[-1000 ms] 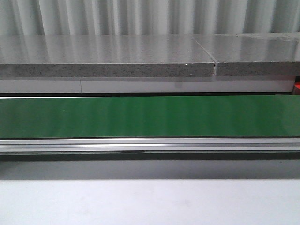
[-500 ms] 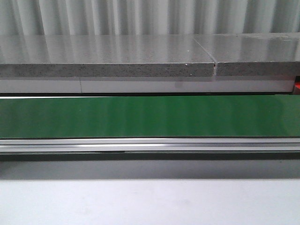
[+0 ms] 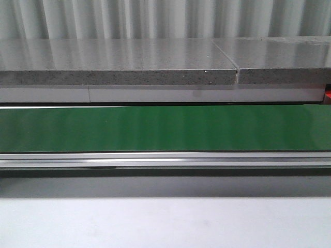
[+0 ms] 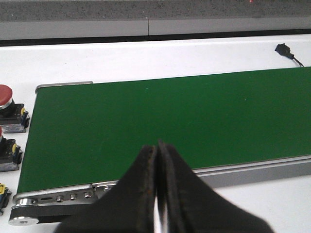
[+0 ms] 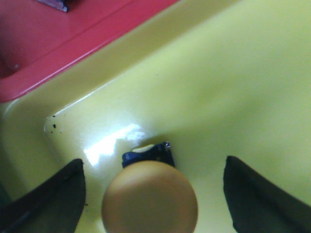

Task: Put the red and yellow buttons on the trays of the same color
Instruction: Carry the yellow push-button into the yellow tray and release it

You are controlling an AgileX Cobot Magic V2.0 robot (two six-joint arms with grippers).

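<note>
A yellow-capped button [image 5: 149,196] with a blue base stands on the yellow tray [image 5: 233,82], near its corner. My right gripper [image 5: 153,162] is open around it, one finger on each side, neither touching the cap. The red tray [image 5: 43,39] borders the yellow one. My left gripper [image 4: 158,146] is shut on nothing, hanging over the near rail of the green belt [image 4: 160,121]. A red-capped button [image 4: 5,97] stands on the white table off the belt's end, with a second button [image 4: 6,155] partly cut off beside it. Neither gripper shows in the front view.
The front view holds the green belt [image 3: 165,128], its metal rail [image 3: 165,159] and a grey stone counter [image 3: 119,62] behind. A small black cable end [image 4: 283,48] lies on the white table beyond the belt. A dark object [image 5: 54,4] sits in the red tray.
In the front view only a thin dark mark under the belt's rail has drifted left; nothing else differs.
</note>
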